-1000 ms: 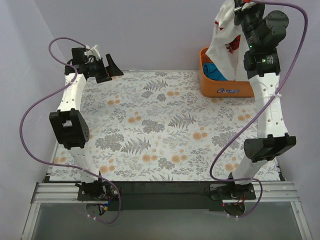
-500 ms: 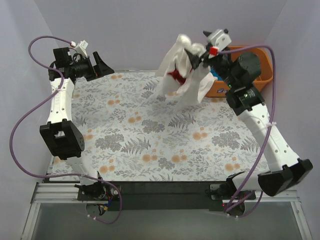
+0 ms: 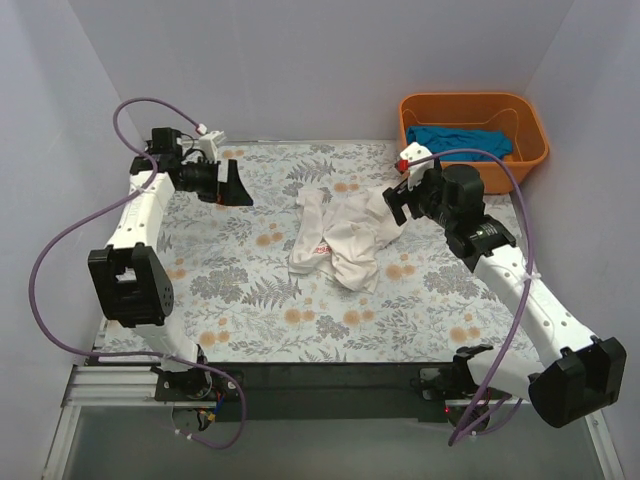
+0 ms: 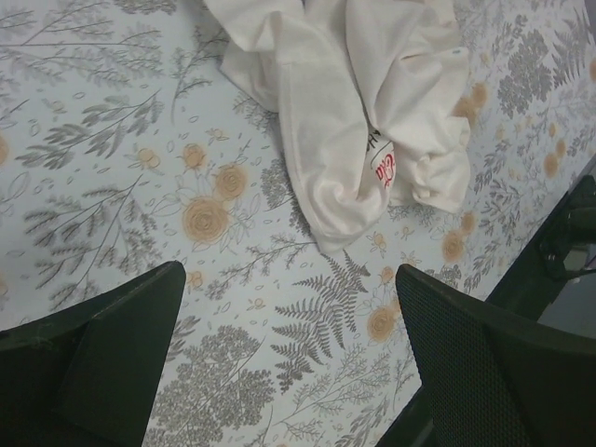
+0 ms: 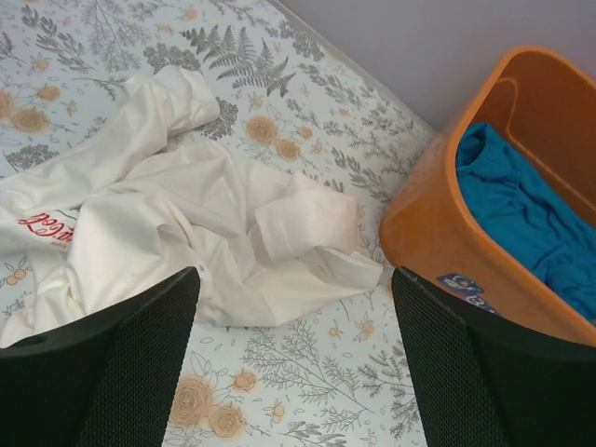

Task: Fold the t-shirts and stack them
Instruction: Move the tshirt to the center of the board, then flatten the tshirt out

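Note:
A large white t-shirt [image 3: 340, 235] with a small red logo [image 3: 322, 250] lies crumpled on the flowered table [image 3: 250, 290], a little right of centre. My right gripper [image 3: 397, 203] hovers just off the shirt's right edge, open and empty; in the right wrist view the white t-shirt [image 5: 214, 223] lies ahead of the open right gripper [image 5: 293, 279]. My left gripper [image 3: 236, 188] hangs open to the shirt's left, apart from it. In the left wrist view the white t-shirt [image 4: 354, 112] lies beyond the open left gripper [image 4: 289, 279]. A teal-blue t-shirt [image 3: 460, 140] lies in the basket.
The orange plastic basket [image 3: 520, 150] stands at the back right corner, close behind my right gripper, and the orange basket [image 5: 438, 233] fills the right side of the right wrist view. Walls close the table in at the back and on both sides.
My right arm swung down and left from above the basket with the white t-shirt, then opened; the shirt now lies crumpled on the table. My left gripper shifted slightly back toward me.

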Controlling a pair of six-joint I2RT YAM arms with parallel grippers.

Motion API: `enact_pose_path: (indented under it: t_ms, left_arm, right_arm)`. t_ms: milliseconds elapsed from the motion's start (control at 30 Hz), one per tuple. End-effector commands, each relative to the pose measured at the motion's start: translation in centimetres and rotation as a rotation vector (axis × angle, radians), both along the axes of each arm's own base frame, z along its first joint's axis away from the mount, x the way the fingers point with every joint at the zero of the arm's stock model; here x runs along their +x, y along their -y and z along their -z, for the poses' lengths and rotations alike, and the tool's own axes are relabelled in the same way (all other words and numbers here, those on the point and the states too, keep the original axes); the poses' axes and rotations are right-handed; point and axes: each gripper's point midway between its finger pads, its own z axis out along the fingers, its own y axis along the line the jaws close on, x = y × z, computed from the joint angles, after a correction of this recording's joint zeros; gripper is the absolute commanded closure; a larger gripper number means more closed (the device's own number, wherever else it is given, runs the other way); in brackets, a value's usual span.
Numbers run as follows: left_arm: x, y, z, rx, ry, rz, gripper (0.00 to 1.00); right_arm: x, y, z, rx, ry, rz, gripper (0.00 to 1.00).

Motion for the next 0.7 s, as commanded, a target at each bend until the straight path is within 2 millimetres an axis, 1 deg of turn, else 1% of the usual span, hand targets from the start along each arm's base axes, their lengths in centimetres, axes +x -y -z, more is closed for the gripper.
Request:
enact_pose_path:
  t_ms: [0, 33, 67, 100, 133, 200, 233, 267, 367, 400, 467, 500, 567, 667]
  left_arm:
    - [0.1, 4.0, 1.3, 0.020, 0.023, 0.110, 0.04]
    - [1.0, 4.7, 2.2, 0.022, 0.031, 0.117, 0.04]
    - [1.1, 5.8, 2.9, 0.024, 0.023, 0.137, 0.05]
    - [1.3, 6.4, 3.4, 0.023, 0.014, 0.142, 0.06]
    - [1.6, 7.6, 5.0, 0.043, -0.017, 0.158, 0.11]
    - [1.3, 9.0, 6.4, 0.055, -0.058, 0.178, 0.15]
    - [1.0, 9.7, 7.4, 0.060, -0.084, 0.188, 0.17]
    - [-0.1, 10.8, 9.2, 0.070, -0.134, 0.212, 0.21]
    - [-1.7, 12.1, 11.9, 0.102, -0.197, 0.215, 0.23]
    - [-2.4, 12.2, 13.3, 0.113, -0.225, 0.212, 0.24]
    - [-3.4, 12.8, 14.5, 0.128, -0.262, 0.207, 0.25]
    - [-4.2, 12.8, 15.5, 0.136, -0.294, 0.207, 0.25]
    - [-4.8, 13.4, 16.3, 0.142, -0.318, 0.201, 0.27]
    - [-5.9, 13.8, 17.7, 0.154, -0.370, 0.192, 0.35]
  right_arm:
    - [1.6, 0.5, 2.6, 0.044, -0.133, 0.022, 0.12]
    - [2.4, -0.1, 5.0, 0.032, -0.211, 0.009, 0.13]
    - [2.7, -0.7, 5.7, 0.033, -0.249, -0.014, 0.18]
    - [2.6, -1.9, 5.6, 0.047, -0.297, -0.076, 0.21]
    - [2.9, -3.3, 6.9, 0.057, -0.379, -0.133, 0.25]
    - [3.4, -4.4, 10.0, 0.045, -0.502, -0.166, 0.31]
    - [3.6, -4.7, 10.6, 0.041, -0.531, -0.177, 0.34]
    - [3.5, -4.8, 11.4, 0.035, -0.557, -0.186, 0.37]
    - [3.1, -4.9, 13.8, -0.010, -0.585, -0.224, 0.37]
    - [3.0, -4.8, 15.0, -0.028, -0.607, -0.224, 0.38]
    - [2.4, -4.5, 16.9, -0.067, -0.633, -0.240, 0.39]
    - [2.0, -4.5, 17.7, -0.086, -0.644, -0.249, 0.39]
    - [1.1, -3.8, 19.9, -0.145, -0.665, -0.260, 0.40]
    - [0.1, -3.1, 22.2, -0.211, -0.692, -0.267, 0.43]
